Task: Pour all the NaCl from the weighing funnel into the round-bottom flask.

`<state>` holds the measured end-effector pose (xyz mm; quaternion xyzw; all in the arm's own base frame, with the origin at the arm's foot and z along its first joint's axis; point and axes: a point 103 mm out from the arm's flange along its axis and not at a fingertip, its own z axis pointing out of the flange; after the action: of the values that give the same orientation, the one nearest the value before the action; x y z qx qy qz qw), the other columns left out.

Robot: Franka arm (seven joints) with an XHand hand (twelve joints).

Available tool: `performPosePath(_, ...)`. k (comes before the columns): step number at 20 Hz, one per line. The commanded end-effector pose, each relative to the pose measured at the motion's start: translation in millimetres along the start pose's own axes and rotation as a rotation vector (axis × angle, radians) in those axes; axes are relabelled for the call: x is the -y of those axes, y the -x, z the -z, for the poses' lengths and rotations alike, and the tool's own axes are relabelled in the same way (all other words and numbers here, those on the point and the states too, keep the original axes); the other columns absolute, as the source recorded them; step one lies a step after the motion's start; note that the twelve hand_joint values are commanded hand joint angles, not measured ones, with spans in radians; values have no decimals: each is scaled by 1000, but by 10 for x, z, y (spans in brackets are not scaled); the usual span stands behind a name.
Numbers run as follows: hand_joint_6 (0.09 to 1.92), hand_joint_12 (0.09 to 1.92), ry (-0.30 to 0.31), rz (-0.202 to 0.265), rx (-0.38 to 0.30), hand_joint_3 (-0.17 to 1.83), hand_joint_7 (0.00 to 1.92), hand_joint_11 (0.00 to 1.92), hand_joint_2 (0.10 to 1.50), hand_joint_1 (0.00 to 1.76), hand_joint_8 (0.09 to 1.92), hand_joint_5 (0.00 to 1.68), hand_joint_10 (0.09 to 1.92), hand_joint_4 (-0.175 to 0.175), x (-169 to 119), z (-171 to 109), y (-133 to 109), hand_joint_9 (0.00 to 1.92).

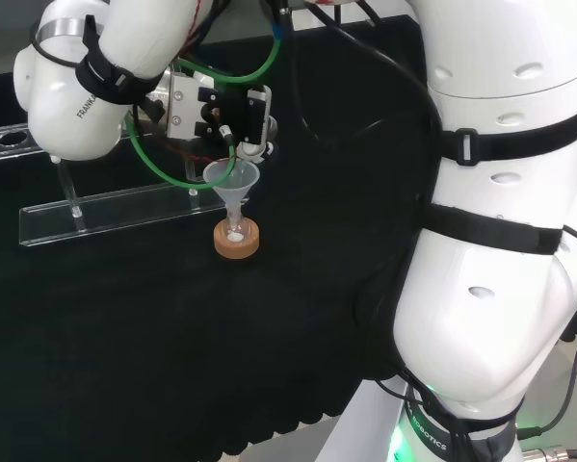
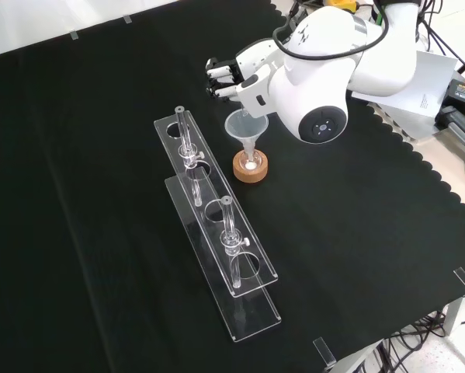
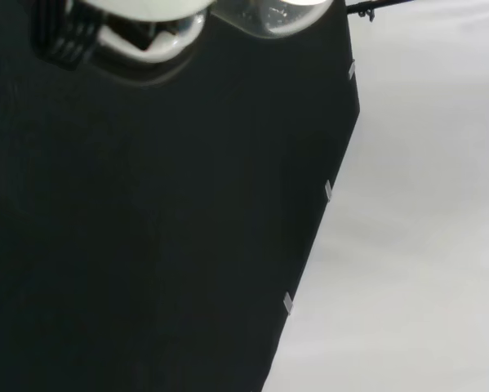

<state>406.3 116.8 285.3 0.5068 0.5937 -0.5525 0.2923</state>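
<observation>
Black-and-white robot hand (image 2: 230,78): fingers curled, whether round anything cannot be told. Clear plastic funnel (image 2: 246,130), just below the hand, seated in a small clear round-bottom flask (image 1: 236,230) on a cork ring stand (image 2: 250,168). Risk, judged: the hand nudging the funnel rim would tip this top-heavy stack, spilling salt.

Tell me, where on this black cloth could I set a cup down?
In the front view, the cloth left of the clear rack is bare, as is the stretch to its right toward the scalloped edge. It is crowded around the cork stand, funnel and hand.
</observation>
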Motion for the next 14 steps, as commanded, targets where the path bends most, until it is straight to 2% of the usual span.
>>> performPosePath(1, 540, 1167, -3, -2, 17, 543, 550, 626, 697, 1124, 635, 1319, 342, 175, 20, 29, -12, 869)
performPosePath(9, 541, 1170, 3, -8, 11, 543, 549, 623, 697, 1123, 635, 1319, 344, 175, 9, 2, 15, 865)
performPosePath(14, 541, 1171, 2, 5, -34, 543, 549, 622, 697, 1123, 635, 1319, 346, 175, -12, -43, 28, 863)
